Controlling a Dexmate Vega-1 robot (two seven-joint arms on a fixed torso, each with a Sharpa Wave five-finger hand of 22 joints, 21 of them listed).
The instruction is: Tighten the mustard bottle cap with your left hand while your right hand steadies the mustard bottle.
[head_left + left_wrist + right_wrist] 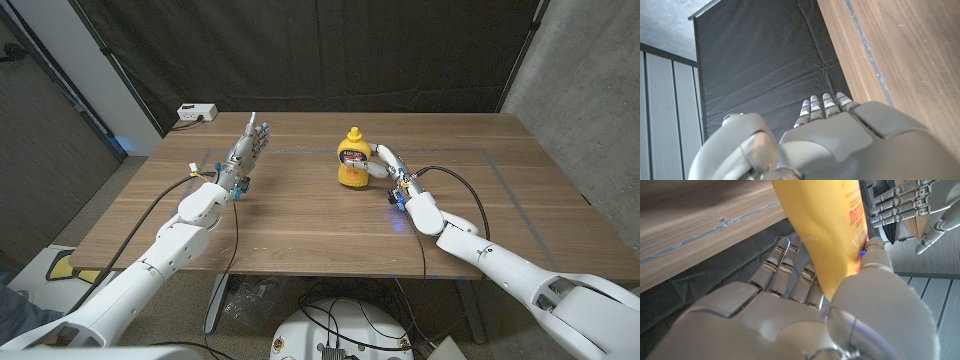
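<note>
Within the right hand (pixel 385 165) stands the yellow mustard bottle (pixel 352 162), upright on the wooden table (pixel 300 225), fingers wrapped round its body. Well apart from it, the left hand (pixel 243 155) stands with fingers extended, holding nothing.

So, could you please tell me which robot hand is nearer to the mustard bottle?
Right. The right robot hand grips the mustard bottle from its side. The left robot hand stands well apart across the table, fingers extended, holding nothing.

Yellow mustard bottle (pixel 352 162) with red label lettering; brown wood-grain table (pixel 300 220); black curtain (pixel 300 50) behind.
</note>
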